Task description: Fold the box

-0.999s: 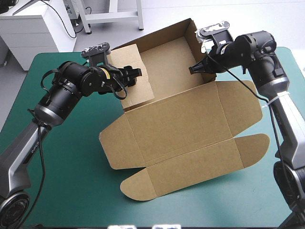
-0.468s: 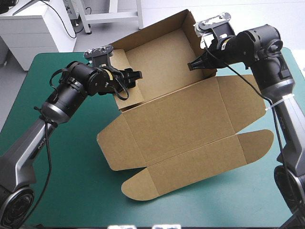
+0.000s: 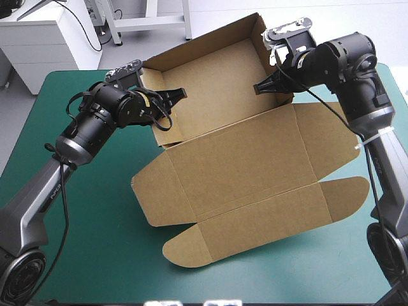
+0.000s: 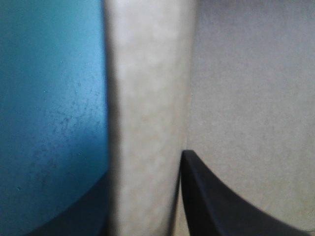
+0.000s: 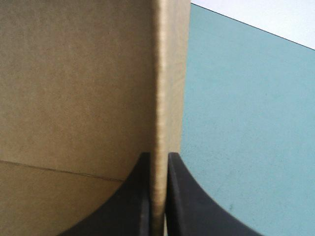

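Brown matte board box [image 3: 242, 159] — tray far, lid flat toward the near edge.
Black-finned left pincer [image 3: 178, 94] and right pincer [image 3: 258, 88] each pinch a raised wall.

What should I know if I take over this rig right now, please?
Left tool: shut on the box, at its left wall.
Right tool: shut on its right wall.
The box sits toward the far side of the teal-green table.
Done: back and side walls are raised into a tray.
Left: the lid lies flat toward the near edge, flaps unfolded; securing the side walls looks unfinished.
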Controlling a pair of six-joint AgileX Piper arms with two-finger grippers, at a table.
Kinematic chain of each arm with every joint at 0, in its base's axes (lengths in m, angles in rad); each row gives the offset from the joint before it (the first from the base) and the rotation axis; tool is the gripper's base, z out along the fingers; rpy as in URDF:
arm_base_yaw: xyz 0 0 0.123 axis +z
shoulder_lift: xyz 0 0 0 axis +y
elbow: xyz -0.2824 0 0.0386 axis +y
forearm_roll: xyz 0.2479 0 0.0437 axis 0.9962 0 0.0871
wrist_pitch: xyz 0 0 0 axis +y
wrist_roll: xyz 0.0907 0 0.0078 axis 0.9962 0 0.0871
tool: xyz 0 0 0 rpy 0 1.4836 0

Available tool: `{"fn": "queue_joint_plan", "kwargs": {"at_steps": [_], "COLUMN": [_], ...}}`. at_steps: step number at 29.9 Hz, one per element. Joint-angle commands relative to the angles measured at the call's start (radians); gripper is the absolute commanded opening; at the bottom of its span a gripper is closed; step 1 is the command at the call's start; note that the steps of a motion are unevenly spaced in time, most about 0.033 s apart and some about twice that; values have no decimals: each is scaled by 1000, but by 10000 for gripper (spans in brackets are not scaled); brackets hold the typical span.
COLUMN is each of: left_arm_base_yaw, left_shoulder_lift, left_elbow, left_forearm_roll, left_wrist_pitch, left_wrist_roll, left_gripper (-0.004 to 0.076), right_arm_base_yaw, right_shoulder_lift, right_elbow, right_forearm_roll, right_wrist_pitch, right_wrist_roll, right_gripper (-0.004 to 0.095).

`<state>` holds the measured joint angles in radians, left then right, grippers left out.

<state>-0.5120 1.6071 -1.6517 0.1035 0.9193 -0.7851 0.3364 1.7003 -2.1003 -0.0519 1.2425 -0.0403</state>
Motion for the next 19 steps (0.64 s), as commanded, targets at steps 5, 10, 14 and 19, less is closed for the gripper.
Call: {"fn": "queue_joint_plan", "kwargs": {"at_steps": [5, 10, 14, 19], "left_arm_base_yaw": [-6, -6, -6, 5], "left_shoulder_lift": [-70, -70, -70, -37], "left_elbow": [-31, -31, -39, -103], "left_forearm_roll": [-9, -26, -24, -24], "left_wrist_pitch": [-82, -78, -76, 24], "left_wrist_roll": [89, 152, 176, 241], "left_gripper": [-8, -8, -8, -8], "right_arm_base_yaw": [-2, -2, -10, -80], "right_shoulder_lift": [-28, 17, 47, 77], "right_elbow": [-34, -34, -34, -30], "right_forearm_roll": [-71, -66, -50, 126], "right_wrist_pitch": [-14, 7, 8, 8], "right_wrist_roll": [68, 118, 144, 139], "right_gripper": [-18, -18, -18, -18]}}
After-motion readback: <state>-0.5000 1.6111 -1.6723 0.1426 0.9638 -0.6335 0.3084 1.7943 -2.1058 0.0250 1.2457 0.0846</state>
